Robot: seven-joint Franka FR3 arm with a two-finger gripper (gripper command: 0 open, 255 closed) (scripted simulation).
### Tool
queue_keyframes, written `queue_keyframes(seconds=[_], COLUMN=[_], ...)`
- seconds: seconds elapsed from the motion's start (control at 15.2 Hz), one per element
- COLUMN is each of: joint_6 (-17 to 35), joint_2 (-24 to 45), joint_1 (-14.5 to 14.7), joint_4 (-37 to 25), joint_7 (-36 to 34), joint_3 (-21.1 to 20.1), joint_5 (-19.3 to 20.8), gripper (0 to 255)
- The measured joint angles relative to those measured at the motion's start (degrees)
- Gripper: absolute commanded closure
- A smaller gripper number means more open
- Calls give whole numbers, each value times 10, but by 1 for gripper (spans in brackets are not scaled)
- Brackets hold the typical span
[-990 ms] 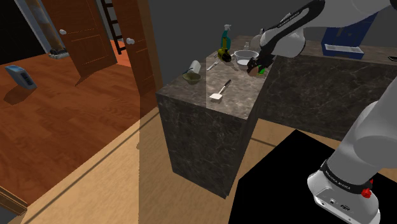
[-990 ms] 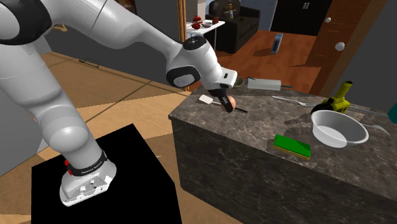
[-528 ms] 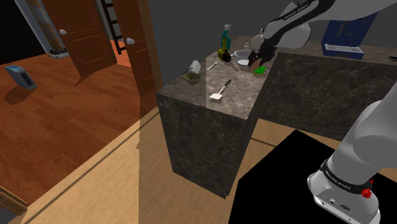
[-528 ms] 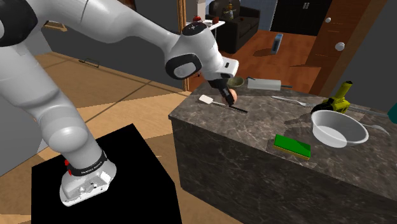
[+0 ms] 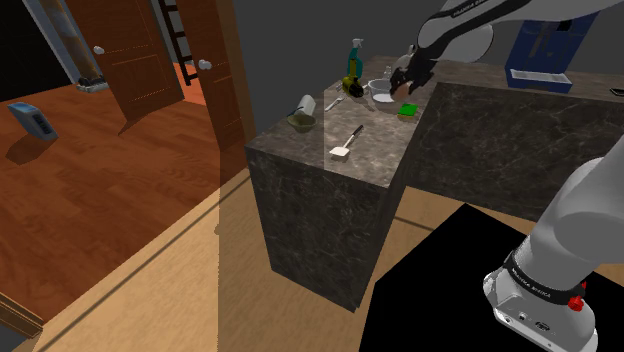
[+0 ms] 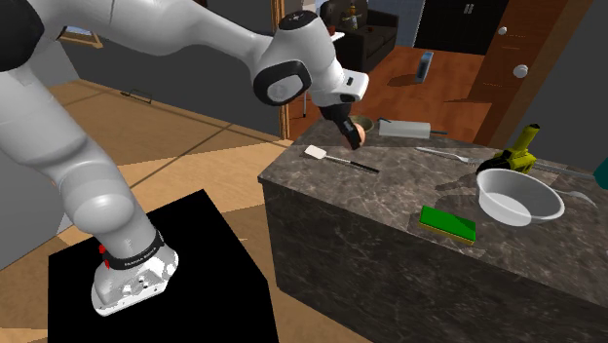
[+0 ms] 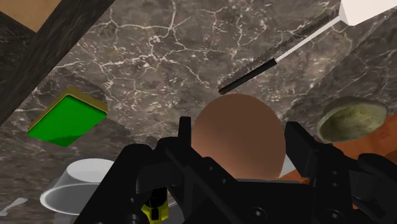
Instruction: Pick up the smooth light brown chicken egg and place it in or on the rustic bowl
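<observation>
Now the claw [image 6: 349,138] pinches the brown egg [image 7: 238,133] between its fingers, aloft over the dark marbled tabletop [image 6: 370,209]; the rustic bowl [image 7: 352,119] sits nearby, probably a little beyond it.

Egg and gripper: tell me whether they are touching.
Touching. The wrist view shows the brown egg clasped by the gripper, its black fingers pressed against both sides with no gap.

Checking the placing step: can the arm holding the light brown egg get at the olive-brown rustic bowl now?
Probably yes. The black tool clasps the light brown egg above the dark marble counter; the olive-brown bowl sits open, nothing over it, and the white spatula lies apart from it.
</observation>
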State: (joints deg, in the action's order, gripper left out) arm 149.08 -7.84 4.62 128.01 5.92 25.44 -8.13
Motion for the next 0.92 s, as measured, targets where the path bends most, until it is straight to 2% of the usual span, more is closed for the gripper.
queue_keyframes(seconds=[0.33,0.92], joint_6=[-2,-30], joint_2=[49,179], joint_1=[20,62], joint_4=[-51,-206], joint_7=[-57,-157], joint_3=[-29,-65], joint_5=[7,14], gripper=[255,255])
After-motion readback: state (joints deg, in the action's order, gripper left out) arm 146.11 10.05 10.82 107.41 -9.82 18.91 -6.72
